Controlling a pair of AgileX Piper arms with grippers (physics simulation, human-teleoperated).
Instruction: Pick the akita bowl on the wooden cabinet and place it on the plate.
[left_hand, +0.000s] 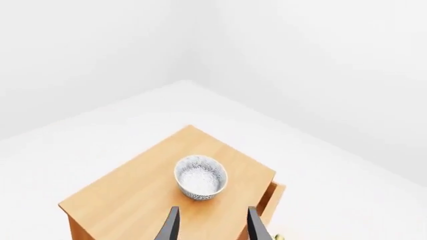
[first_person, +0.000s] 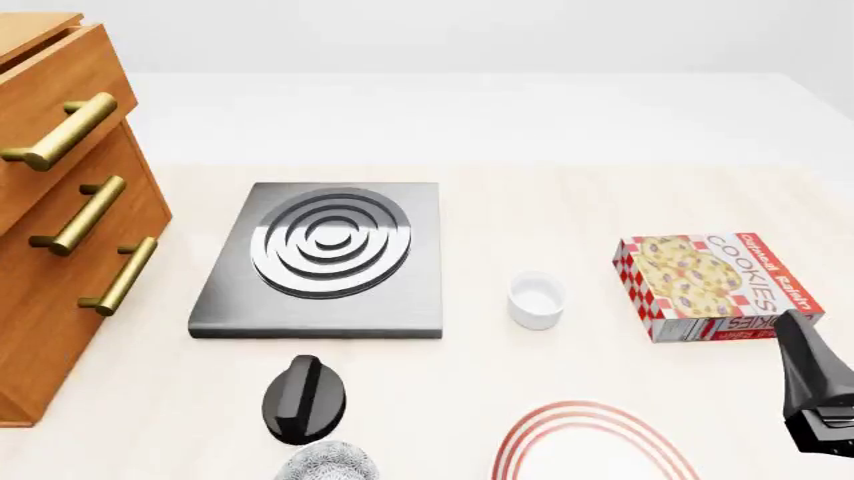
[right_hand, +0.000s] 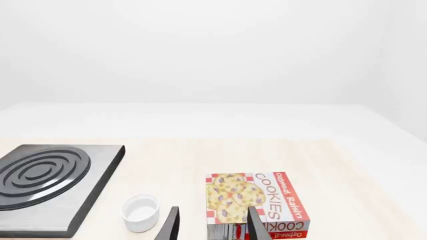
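The akita bowl (left_hand: 201, 177) sits on top of the wooden cabinet (left_hand: 133, 200), and nothing is in it. The left claw (left_hand: 211, 225) hangs above it with its fingers apart, holding nothing. In the front view the cabinet (first_person: 67, 230) stands at 9 o'clock. The plate (first_person: 587, 445) lies on the counter (first_person: 534, 200) at 6 o'clock, bare. A second speckled bowl (first_person: 330, 462) lies at 7 o'clock. The small white cup (first_person: 537, 298) in the middle is empty. The right claw (right_hand: 212, 226) is spread wide, near the cookie box (right_hand: 257, 202).
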